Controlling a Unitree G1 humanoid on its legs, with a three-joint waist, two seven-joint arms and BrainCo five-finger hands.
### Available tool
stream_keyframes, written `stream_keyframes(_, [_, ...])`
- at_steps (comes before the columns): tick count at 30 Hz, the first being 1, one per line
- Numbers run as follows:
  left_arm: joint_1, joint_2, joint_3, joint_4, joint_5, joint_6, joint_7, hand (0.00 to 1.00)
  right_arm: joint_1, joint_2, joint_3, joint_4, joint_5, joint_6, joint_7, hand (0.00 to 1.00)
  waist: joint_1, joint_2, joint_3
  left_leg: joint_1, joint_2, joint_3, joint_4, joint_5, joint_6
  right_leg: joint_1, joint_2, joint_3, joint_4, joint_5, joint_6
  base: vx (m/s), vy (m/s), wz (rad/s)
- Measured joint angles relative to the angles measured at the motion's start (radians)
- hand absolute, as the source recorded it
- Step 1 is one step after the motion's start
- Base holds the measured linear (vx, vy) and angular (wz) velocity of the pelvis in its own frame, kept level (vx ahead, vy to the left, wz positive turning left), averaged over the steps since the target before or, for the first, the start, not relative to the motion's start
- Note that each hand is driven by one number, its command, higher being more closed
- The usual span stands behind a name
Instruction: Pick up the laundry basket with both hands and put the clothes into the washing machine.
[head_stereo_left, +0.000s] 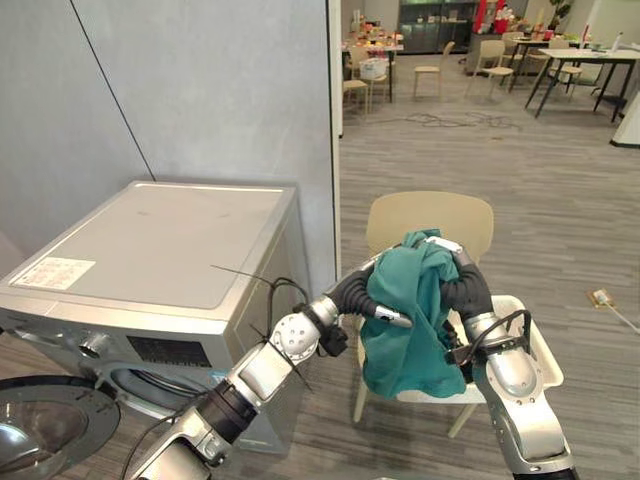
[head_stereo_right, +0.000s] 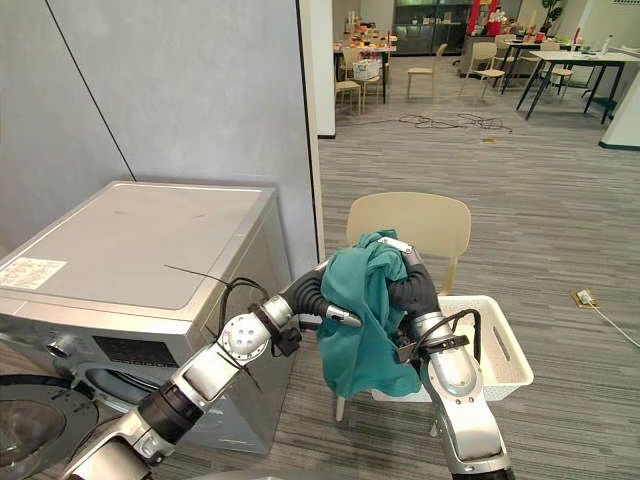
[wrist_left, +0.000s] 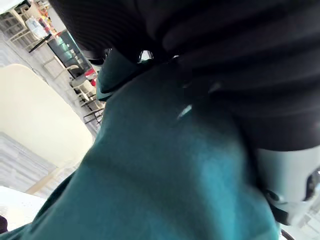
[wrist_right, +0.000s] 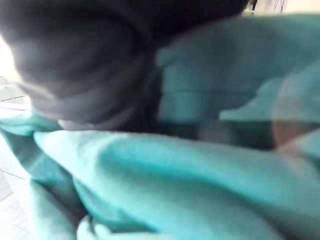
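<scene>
A teal garment (head_stereo_left: 410, 335) hangs bunched between my two hands above a white laundry basket (head_stereo_left: 538, 352). The basket rests on the seat of a beige chair (head_stereo_left: 430, 212). My left hand (head_stereo_left: 360, 292) is open against the cloth's left side, with one silver finger lying across the front. My right hand (head_stereo_left: 468, 285) clasps it from the right, its fingers hooked over the top of the bundle. Up close, the teal garment (wrist_left: 165, 190) shows pressed against the left hand, and its folds (wrist_right: 190, 175) lie against the right. The silver washing machine (head_stereo_left: 160, 245) stands to the left, its round door (head_stereo_left: 40, 425) swung open at the lower left.
A grey partition wall (head_stereo_left: 200, 90) rises behind the machine. Wood-look floor stretches to the right, with a small plug-like object (head_stereo_left: 601, 297) on it. Tables and chairs (head_stereo_left: 560, 60) stand far back in the room.
</scene>
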Motion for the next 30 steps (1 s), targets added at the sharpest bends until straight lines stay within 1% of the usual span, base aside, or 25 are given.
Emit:
stream_keyframes(3, [-0.010,0.000,-0.026,0.035,-0.031,0.006,0.000,0.00,-0.005,-0.002,0.027,0.000,0.007,0.012,-0.010,1.00,-0.003,-0.001,-0.002,-0.005,-0.002,-0.003,0.000,0.003,0.004,0.001,0.001,0.000,0.000,0.000,0.000,0.08,-0.011,0.02])
stream_keyframes(4, [-0.014,-0.001,-0.036,0.052,-0.045,0.013,0.000,1.00,-0.019,-0.003,0.054,0.000,0.013,0.015,-0.012,1.00,-0.006,-0.001,-0.004,-0.010,-0.003,-0.004,0.001,0.003,0.004,-0.001,0.001,0.000,0.000,0.000,0.000,0.08,-0.003,0.02])
stream_keyframes(7, [-0.028,-0.001,-0.064,0.080,-0.075,0.020,0.008,1.00,-0.070,-0.002,0.119,0.000,0.020,0.018,-0.021,1.00,-0.008,-0.003,-0.004,-0.011,-0.008,-0.008,0.001,0.003,0.004,-0.001,0.002,0.008,0.000,0.000,0.000,0.05,0.014,0.03])
stream_keyframes(8, [-0.030,-0.002,-0.064,0.080,-0.103,0.018,0.023,1.00,-0.094,-0.002,0.130,0.000,0.022,0.018,-0.029,1.00,-0.008,-0.003,-0.004,-0.012,-0.009,-0.011,0.001,0.003,0.004,-0.001,0.002,0.012,-0.001,0.000,0.000,0.03,0.010,0.05])
stream_keyframes(10, [-0.032,-0.002,-0.064,0.080,-0.125,0.016,0.034,1.00,-0.114,-0.002,0.141,0.000,0.031,0.018,-0.034,1.00,-0.007,-0.004,-0.003,-0.012,-0.010,-0.013,0.001,0.003,0.004,-0.005,0.002,0.012,-0.003,0.000,0.000,0.00,0.007,0.02])
stream_keyframes(11, [-0.032,-0.002,-0.064,0.080,-0.133,0.014,0.046,1.00,-0.119,-0.002,0.146,0.000,0.031,0.019,-0.040,0.00,-0.006,-0.004,-0.003,-0.013,-0.010,-0.013,0.001,0.003,0.004,-0.007,0.002,0.013,-0.003,0.000,0.000,0.00,0.000,0.00])
stream_keyframes(16, [-0.026,-0.015,-0.049,0.080,-0.140,0.004,0.093,1.00,-0.131,0.017,0.155,0.001,0.052,0.018,-0.072,0.00,0.002,-0.014,0.000,-0.022,-0.005,-0.014,0.001,0.003,0.004,-0.016,0.000,0.015,-0.005,0.000,0.000,0.00,0.000,0.00])
stream_keyframes(17, [-0.013,-0.030,-0.021,0.078,-0.138,0.001,0.097,1.00,-0.137,0.027,0.155,0.003,0.053,0.018,-0.080,0.00,0.002,-0.018,0.002,-0.022,-0.005,-0.013,0.001,0.003,0.004,-0.016,0.001,0.015,-0.006,0.000,0.000,0.02,0.018,-0.05])
stream_keyframes(18, [0.056,-0.086,0.053,0.065,-0.136,-0.001,0.113,1.00,-0.176,0.047,0.169,0.038,0.048,0.017,-0.095,0.00,0.001,-0.025,0.001,-0.022,-0.004,-0.009,-0.001,0.003,0.004,-0.017,0.004,0.020,-0.012,0.001,0.000,0.03,0.013,-0.08])
stream_keyframes(22, [0.108,-0.106,0.108,0.060,-0.128,0.009,0.113,1.00,-0.188,0.099,0.170,0.091,0.035,0.016,-0.095,0.00,0.013,-0.024,0.001,-0.020,0.002,0.003,0.000,0.003,0.004,-0.015,0.017,0.033,-0.026,0.011,-0.007,0.03,-0.003,-0.11])
stream_keyframes(23, [0.133,-0.113,0.139,0.044,-0.124,0.014,0.112,1.00,-0.192,0.105,0.171,0.099,0.028,0.016,-0.095,0.00,0.013,-0.024,0.001,-0.020,0.003,0.006,0.000,0.003,0.004,-0.012,0.021,0.036,-0.035,0.016,-0.009,0.03,-0.005,-0.15])
stream_keyframes(24, [0.175,-0.133,0.196,0.018,-0.120,0.019,0.114,1.00,-0.191,0.119,0.169,0.105,0.024,0.014,-0.095,0.00,0.012,-0.024,0.001,-0.020,0.006,0.009,0.003,0.003,0.004,-0.008,0.026,0.039,-0.047,0.022,-0.011,0.04,-0.018,-0.10])
stream_keyframes(25, [0.202,-0.158,0.264,0.009,-0.120,0.029,0.131,1.00,-0.187,0.123,0.168,0.113,0.021,0.010,-0.092,0.00,0.011,-0.024,0.003,-0.019,0.010,0.009,0.008,0.002,0.004,0.004,0.030,0.039,-0.054,0.024,-0.013,0.03,-0.015,-0.07])
stream_keyframes(26, [0.209,-0.167,0.302,0.005,-0.121,0.035,0.142,1.00,-0.186,0.126,0.170,0.119,0.020,0.008,-0.090,0.00,0.011,-0.025,0.004,-0.019,0.016,0.009,0.013,0.002,0.004,0.005,0.032,0.039,-0.054,0.025,-0.013,0.02,-0.033,-0.02])
stream_keyframes(27, [0.212,-0.182,0.372,0.000,-0.123,0.040,0.167,1.00,-0.184,0.139,0.168,0.126,0.019,0.008,-0.090,0.00,0.015,-0.026,0.007,-0.019,0.020,0.008,0.021,0.001,0.004,0.006,0.037,0.040,-0.054,0.026,-0.015,0.00,0.000,0.00])
stream_keyframes(28, [0.212,-0.184,0.408,-0.006,-0.125,0.041,0.179,1.00,-0.184,0.140,0.168,0.126,0.019,0.007,-0.090,0.00,0.015,-0.026,0.012,-0.020,0.024,0.007,0.027,0.000,0.004,0.007,0.040,0.040,-0.054,0.026,-0.016,-0.05,-0.044,-0.03])
stream_keyframes(29, [0.230,-0.189,0.489,-0.055,-0.131,0.041,0.196,1.00,-0.184,0.150,0.165,0.126,0.019,0.002,-0.090,0.00,0.017,-0.023,0.031,-0.025,0.038,0.007,0.056,-0.012,-0.002,0.013,0.047,0.043,-0.055,0.026,-0.022,-0.04,-0.025,-0.04])
stream_keyframes(30, [0.247,-0.189,0.517,-0.085,-0.132,0.041,0.203,1.00,-0.184,0.152,0.162,0.127,0.018,0.002,-0.090,0.00,0.016,-0.021,0.035,-0.032,0.043,0.007,0.069,-0.018,-0.003,0.014,0.049,0.044,-0.056,0.026,-0.024,-0.05,-0.044,-0.03])
